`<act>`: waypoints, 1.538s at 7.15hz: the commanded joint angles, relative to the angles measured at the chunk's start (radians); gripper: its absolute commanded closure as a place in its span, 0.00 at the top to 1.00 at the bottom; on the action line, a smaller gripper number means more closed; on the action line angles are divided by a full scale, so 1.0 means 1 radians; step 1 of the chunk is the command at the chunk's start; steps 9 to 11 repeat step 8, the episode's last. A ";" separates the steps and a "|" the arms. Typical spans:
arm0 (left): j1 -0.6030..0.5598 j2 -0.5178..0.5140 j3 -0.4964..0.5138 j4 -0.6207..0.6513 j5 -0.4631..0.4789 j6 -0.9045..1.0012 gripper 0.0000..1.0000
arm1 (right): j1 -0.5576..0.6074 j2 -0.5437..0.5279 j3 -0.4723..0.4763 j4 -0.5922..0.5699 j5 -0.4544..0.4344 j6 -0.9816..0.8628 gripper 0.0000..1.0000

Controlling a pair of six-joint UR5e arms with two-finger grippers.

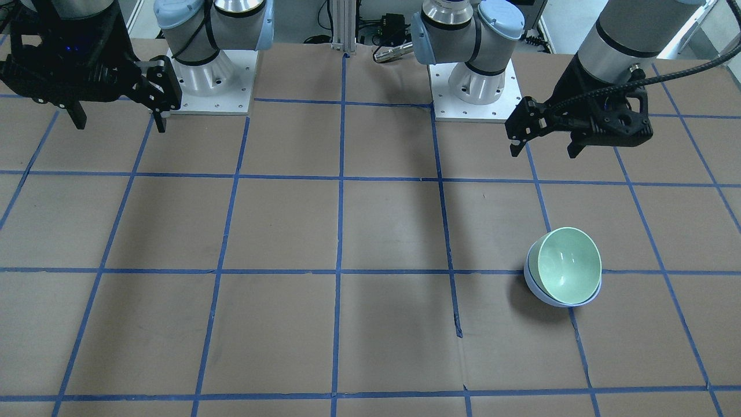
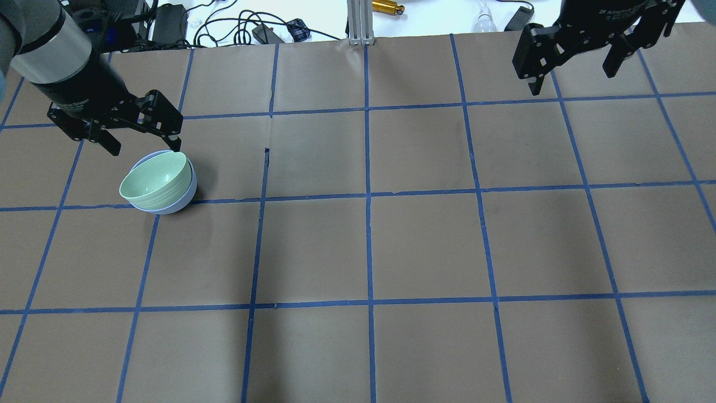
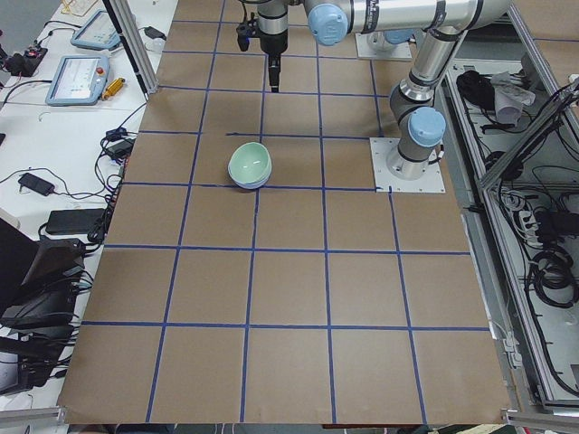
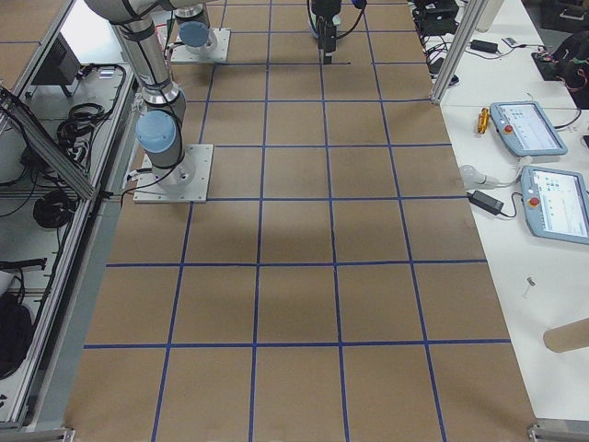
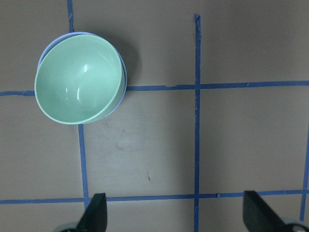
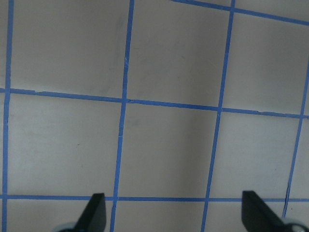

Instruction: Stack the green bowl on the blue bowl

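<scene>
The green bowl (image 1: 570,263) sits nested inside the blue bowl (image 1: 540,291), tilted a little, on the brown table. In the overhead view the green bowl (image 2: 154,179) rests in the blue bowl (image 2: 183,197) at the left. My left gripper (image 2: 145,149) is open and empty, raised just behind the stack and apart from it. Its wrist view shows the green bowl (image 5: 77,79) at the upper left, away from the open fingertips (image 5: 95,212). My right gripper (image 2: 571,81) is open and empty, far off at the table's other side.
The table (image 2: 425,240) is brown paper with a blue tape grid. The two arm bases (image 1: 211,78) (image 1: 477,84) stand at the robot's edge. Cables and power supplies (image 2: 251,25) lie beyond the far edge. Pendants (image 4: 529,129) lie on a side bench.
</scene>
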 commanded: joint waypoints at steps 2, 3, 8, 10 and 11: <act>-0.067 0.009 0.001 -0.018 -0.008 -0.156 1.00 | 0.000 0.000 0.000 0.000 0.000 0.000 1.00; -0.104 0.015 0.003 -0.016 0.006 -0.181 1.00 | 0.000 0.000 0.000 0.000 0.000 0.000 1.00; -0.155 0.018 0.003 -0.018 0.003 -0.183 1.00 | -0.002 0.000 0.000 0.000 0.000 0.000 1.00; -0.155 0.018 0.003 -0.018 0.003 -0.183 1.00 | -0.002 0.000 0.000 0.000 0.000 0.000 1.00; -0.155 0.018 0.003 -0.018 0.003 -0.183 1.00 | -0.002 0.000 0.000 0.000 0.000 0.000 1.00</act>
